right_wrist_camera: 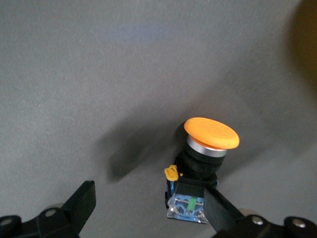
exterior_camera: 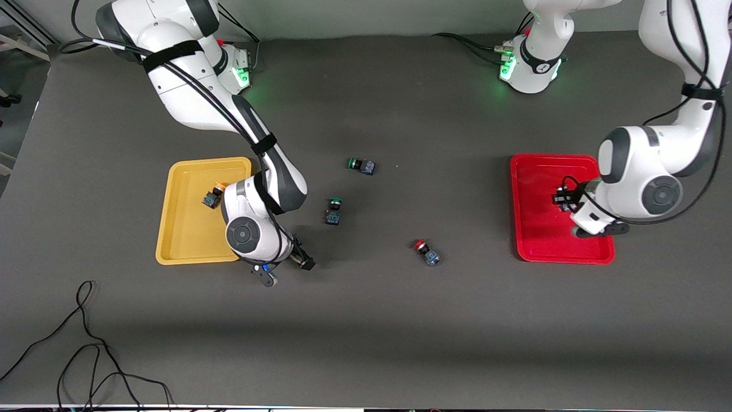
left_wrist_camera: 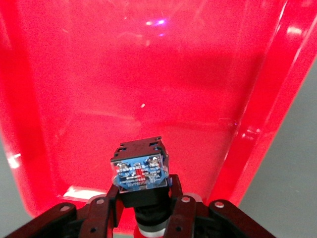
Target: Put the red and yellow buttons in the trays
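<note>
My left gripper point(exterior_camera: 563, 199) is over the red tray point(exterior_camera: 537, 240) and is shut on a red button point(left_wrist_camera: 141, 171), held with its blue base up above the tray floor point(left_wrist_camera: 148, 74). My right gripper point(exterior_camera: 302, 261) is low over the table, beside the yellow tray point(exterior_camera: 183, 229), on its side nearer the left arm. It is open point(right_wrist_camera: 148, 208), and a yellow button point(right_wrist_camera: 204, 153) lies on the table against one fingertip point(right_wrist_camera: 220, 208). Another yellow button point(exterior_camera: 213, 195) lies in the yellow tray. A second red button point(exterior_camera: 426, 252) lies on the table between the trays.
Two green-capped switches point(exterior_camera: 361, 165) point(exterior_camera: 334, 210) lie on the table between the trays, farther from the front camera than the loose red button. Black cables point(exterior_camera: 86, 355) trail near the front edge at the right arm's end.
</note>
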